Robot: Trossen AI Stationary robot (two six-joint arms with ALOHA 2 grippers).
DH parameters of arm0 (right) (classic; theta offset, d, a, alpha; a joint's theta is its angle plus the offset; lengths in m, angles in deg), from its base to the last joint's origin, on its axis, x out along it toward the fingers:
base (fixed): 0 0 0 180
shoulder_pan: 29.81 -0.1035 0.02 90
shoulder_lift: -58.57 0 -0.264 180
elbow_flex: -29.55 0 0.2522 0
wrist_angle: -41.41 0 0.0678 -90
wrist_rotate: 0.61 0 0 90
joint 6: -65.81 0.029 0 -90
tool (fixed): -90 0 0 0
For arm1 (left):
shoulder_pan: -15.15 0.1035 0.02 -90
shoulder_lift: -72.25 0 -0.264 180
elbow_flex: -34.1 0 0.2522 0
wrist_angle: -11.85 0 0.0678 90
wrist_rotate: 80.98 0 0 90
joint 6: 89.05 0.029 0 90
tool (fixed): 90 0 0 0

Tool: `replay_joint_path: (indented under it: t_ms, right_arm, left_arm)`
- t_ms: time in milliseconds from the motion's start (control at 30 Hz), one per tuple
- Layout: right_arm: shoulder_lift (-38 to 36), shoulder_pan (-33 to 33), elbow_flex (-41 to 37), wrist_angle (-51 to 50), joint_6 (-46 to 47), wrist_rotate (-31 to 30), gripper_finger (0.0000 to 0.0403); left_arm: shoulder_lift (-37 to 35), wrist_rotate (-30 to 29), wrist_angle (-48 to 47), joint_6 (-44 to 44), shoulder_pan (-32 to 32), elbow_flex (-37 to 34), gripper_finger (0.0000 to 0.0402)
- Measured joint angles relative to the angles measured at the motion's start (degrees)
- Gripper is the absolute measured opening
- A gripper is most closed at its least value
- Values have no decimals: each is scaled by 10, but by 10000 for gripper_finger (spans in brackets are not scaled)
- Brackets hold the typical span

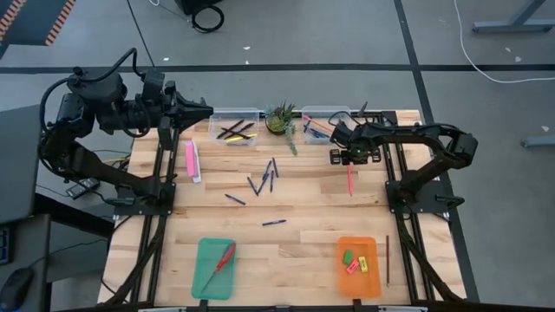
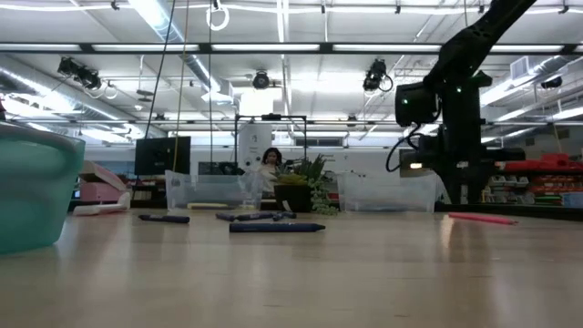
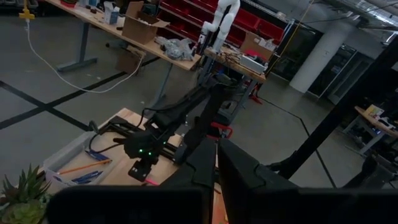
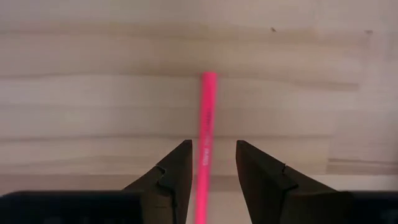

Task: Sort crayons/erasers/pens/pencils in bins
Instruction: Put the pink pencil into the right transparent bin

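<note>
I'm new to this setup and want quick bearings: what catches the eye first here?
The right gripper, fingers open, hovers over a bright pink stick lying on the wooden table near the right clear bin. Blue pens lie scattered mid-table, and the left gripper waits by the table's far left corner.

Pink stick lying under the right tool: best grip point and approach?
Judging from the right wrist view, take the pink stick straight down from above, fingers across its thin width near the end under the right tool. It lies flat on bare table, already lined up in the open gap, with nothing beside it.
</note>
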Motion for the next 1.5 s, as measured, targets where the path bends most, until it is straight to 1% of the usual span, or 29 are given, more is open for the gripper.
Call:
replay_joint_path:
  t_ms: [167,367,500,700,867,1167,1333,1400,1500]
  right_arm:
    - [0,-9,-26,30,1,6,129]
    - [0,-35,-36,57,11,6,129]
    - [0,-50,-36,56,14,-10,124]
    - [16,-60,-34,60,14,-19,91]
    - [36,-60,-32,64,3,-6,65]
    - [24,-63,-35,66,-39,-9,37]
    - [25,-62,-17,54,-56,8,30]
    - [21,-65,2,46,-67,30,29]
    - [2,-70,35,42,-82,32,28]
  left_arm:
    - [0,0,0,0,0,0,28]
    - [0,0,0,-4,0,0,30]
    - [0,0,0,-4,0,0,23]
    - [0,0,0,-5,0,0,23]
    - [0,0,0,-16,0,0,27]
    - [-1,0,0,-16,0,0,19]
    - [-1,0,0,-16,0,0,23]
    - [-1,0,0,-16,0,0,25]
    - [-1,0,0,-15,0,0,27]
